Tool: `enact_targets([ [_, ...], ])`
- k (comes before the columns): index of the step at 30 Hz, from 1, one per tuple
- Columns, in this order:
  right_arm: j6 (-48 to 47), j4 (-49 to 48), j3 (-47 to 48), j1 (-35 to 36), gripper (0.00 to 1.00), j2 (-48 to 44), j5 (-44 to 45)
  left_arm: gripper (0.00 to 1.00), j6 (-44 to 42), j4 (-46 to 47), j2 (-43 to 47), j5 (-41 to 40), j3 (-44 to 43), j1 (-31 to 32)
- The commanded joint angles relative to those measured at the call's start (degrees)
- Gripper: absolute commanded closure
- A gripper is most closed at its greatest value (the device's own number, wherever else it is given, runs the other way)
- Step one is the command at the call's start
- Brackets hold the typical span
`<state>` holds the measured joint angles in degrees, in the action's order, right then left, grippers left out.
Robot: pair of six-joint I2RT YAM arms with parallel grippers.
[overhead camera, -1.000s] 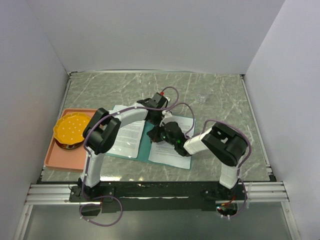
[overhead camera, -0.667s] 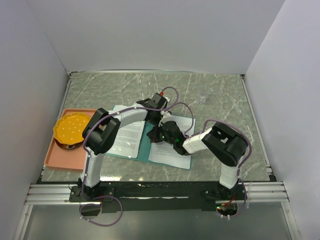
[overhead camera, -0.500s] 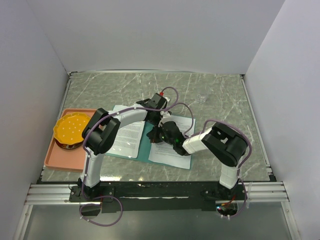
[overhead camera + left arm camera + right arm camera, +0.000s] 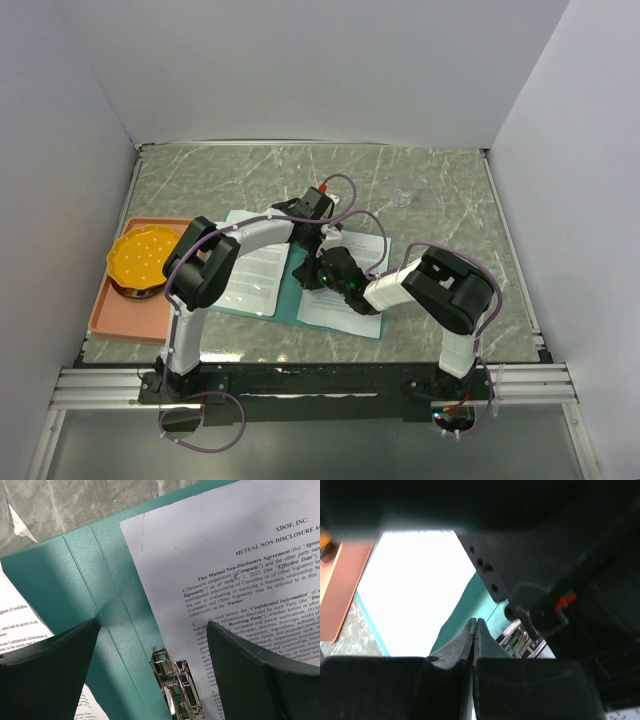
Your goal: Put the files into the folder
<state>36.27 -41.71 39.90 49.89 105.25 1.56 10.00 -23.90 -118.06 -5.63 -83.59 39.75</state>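
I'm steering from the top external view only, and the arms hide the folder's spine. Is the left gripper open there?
Observer: Yes, the left gripper is wide open above the folder, holding nothing.
Operator: What lies under it?
Observer: The metal clip, between its fingers.
Operator: And the right gripper?
Observer: The right gripper is shut and empty, its tip beside that clip.

Folder [image 4: 95, 600]: teal plastic, smooth, slight sheen, ridged at the spine. Its clip [image 4: 176, 690]: shiny bright metal with a spring. Files [image 4: 240, 585]: matt white paper, black print. My left fingers [image 4: 47, 675]: dark matt plastic, faintly grainy. Table [image 4: 440, 190]: grey-green marble look, smooth. Tray [image 4: 112, 318]: salmon plastic, matt.
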Motion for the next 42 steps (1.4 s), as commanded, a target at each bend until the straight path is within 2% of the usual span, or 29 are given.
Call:
enact_targets([
  [1,1.87,10.07,-3.43,1.09,1.0,3.38,1.25,0.04,-0.95,-4.31,-0.94,0.88,1.77,0.86],
  [9,4.86,9.55,-3.86,0.39,1.0,4.52,2.74,0.04,-1.21,-4.31,-0.24,1.06,2.29,0.77],
  [29,10.92,4.8,-6.32,-3.39,1.0,8.92,-0.16,0.04,-2.0,-3.96,1.52,0.88,4.67,0.77],
  [42,15.23,7.17,-8.08,-5.07,1.0,10.15,0.81,0.04,-2.09,-4.58,2.04,0.79,4.84,0.68],
])
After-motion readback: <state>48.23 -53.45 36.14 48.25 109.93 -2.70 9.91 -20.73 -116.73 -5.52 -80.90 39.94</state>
